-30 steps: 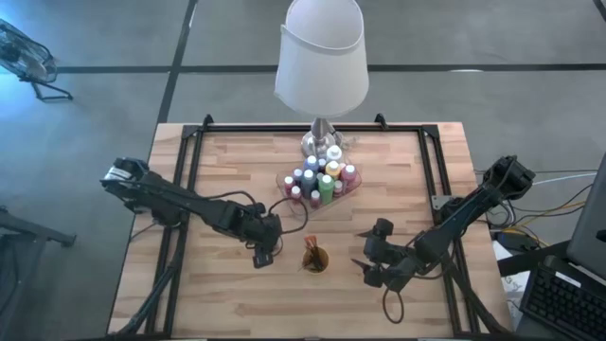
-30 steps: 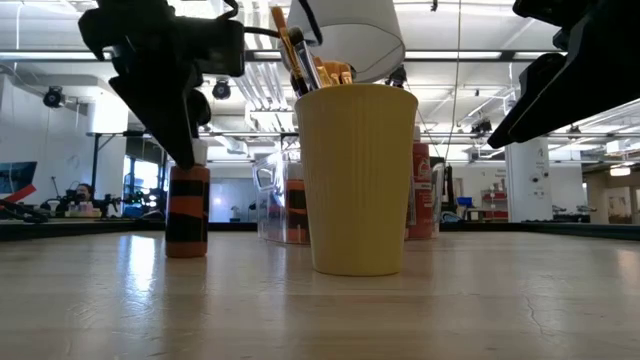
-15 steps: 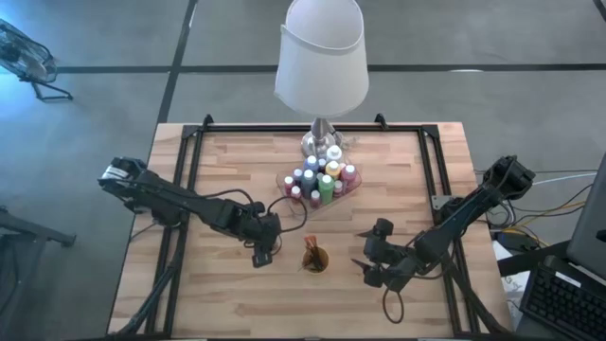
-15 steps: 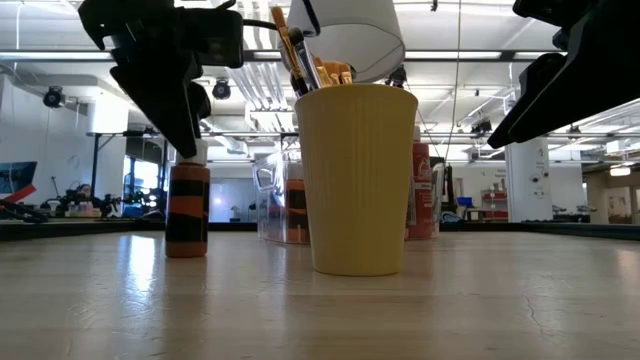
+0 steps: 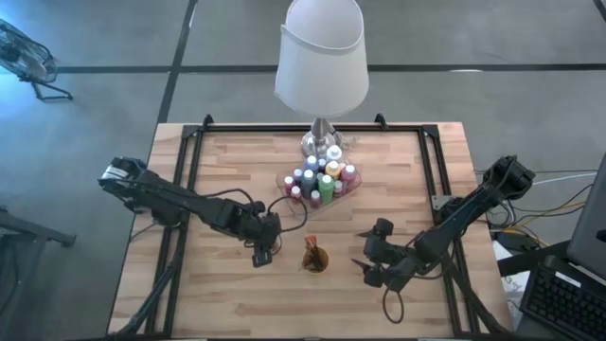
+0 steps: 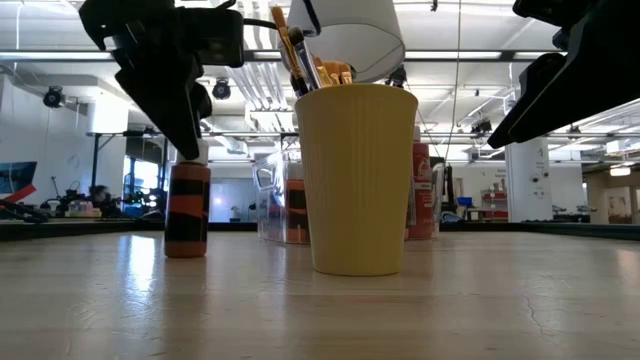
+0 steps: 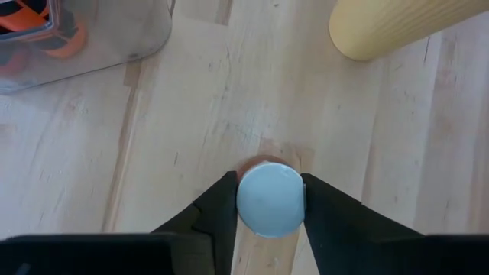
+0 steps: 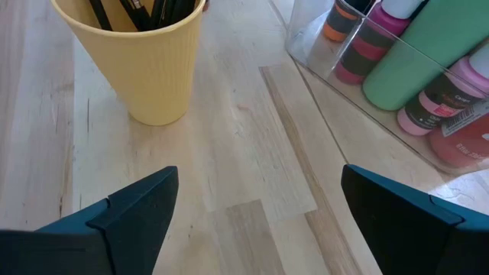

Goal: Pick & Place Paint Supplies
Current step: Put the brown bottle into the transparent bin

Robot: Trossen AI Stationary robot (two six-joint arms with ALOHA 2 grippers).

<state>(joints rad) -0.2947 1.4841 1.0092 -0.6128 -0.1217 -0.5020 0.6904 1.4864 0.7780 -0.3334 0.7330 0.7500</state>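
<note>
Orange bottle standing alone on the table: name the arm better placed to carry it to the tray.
Left. The left gripper already brackets the orange bottle at its cap, while the right gripper waits open beyond the cup.

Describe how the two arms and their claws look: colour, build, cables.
Both arms are dark, slim and multi-jointed, with black cables trailing along them. The left claw and right claw are black two-finger units; the wrist views show flat, wedge-shaped dark fingers. No markings can be made out.

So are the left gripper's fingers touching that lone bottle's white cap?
Touching. In the left wrist view, both fingers of the left gripper press against the bottle's cap, no gap visible.
</note>
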